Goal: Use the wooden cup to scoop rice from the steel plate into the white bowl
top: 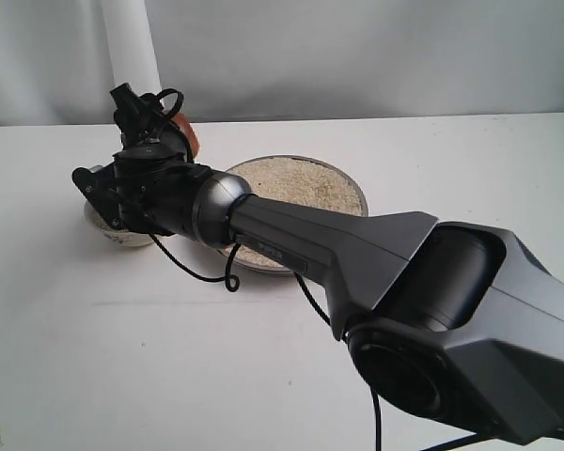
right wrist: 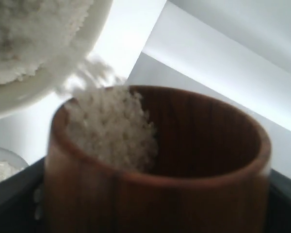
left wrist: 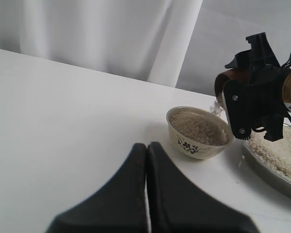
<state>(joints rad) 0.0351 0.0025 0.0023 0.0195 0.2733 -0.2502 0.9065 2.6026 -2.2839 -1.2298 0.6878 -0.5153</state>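
My right arm reaches across to the left, and its gripper [top: 167, 127] is shut on the wooden cup [top: 188, 133]. The cup [right wrist: 184, 194] is tipped over the white bowl [left wrist: 194, 145], and rice [right wrist: 111, 131] spills from its lip toward the bowl's rim [right wrist: 39, 87]. Rice [left wrist: 199, 127] fills the bowl nearly to its top. The steel plate [top: 355, 188] beside it holds a wide layer of rice [top: 291, 183]. My left gripper [left wrist: 146, 145] is shut on nothing, well above the table a little short of the bowl.
The right arm's dark links [top: 357, 254] stretch over the near edge of the plate and hide most of the bowl in the exterior view. A white curtain [left wrist: 87, 34] hangs behind the table. A black cable [top: 207, 272] loops under the wrist.
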